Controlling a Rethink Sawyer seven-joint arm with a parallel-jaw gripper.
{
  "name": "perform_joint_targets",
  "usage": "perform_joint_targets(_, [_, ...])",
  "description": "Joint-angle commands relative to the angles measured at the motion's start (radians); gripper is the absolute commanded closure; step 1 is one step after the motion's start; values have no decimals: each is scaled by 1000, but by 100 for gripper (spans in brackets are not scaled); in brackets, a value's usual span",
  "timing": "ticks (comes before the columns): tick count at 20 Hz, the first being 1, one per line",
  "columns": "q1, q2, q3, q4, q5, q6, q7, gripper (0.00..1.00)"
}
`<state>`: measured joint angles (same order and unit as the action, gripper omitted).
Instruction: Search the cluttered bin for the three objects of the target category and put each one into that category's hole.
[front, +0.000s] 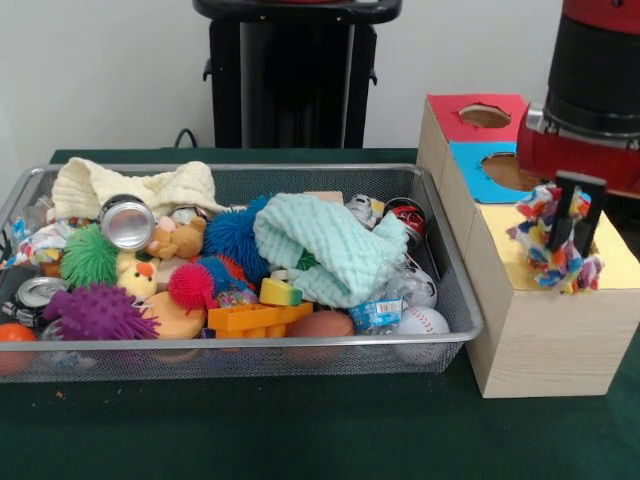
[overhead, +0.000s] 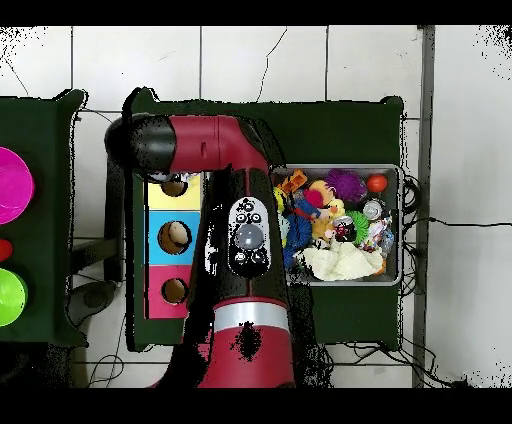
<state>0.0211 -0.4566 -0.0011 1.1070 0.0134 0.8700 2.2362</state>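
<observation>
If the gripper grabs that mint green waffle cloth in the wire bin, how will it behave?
The mint green waffle cloth lies crumpled, so it will probably flop and drape. It looks light. It covers neighbours in the wire bin, so lifting may drag them.

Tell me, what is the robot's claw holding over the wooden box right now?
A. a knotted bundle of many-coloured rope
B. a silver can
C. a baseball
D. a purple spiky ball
A: in the front view the gripper is shut on the multicoloured rope toy above the yellow section of the box, while the can, purple spiky ball and baseball lie in the bin.
</observation>
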Motion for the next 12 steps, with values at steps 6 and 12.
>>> perform_joint_targets(6, [-2,117,-10,91,164,128,344,100])
perform_joint_targets(12, [-1,96,-21,89,192,258,304,100])
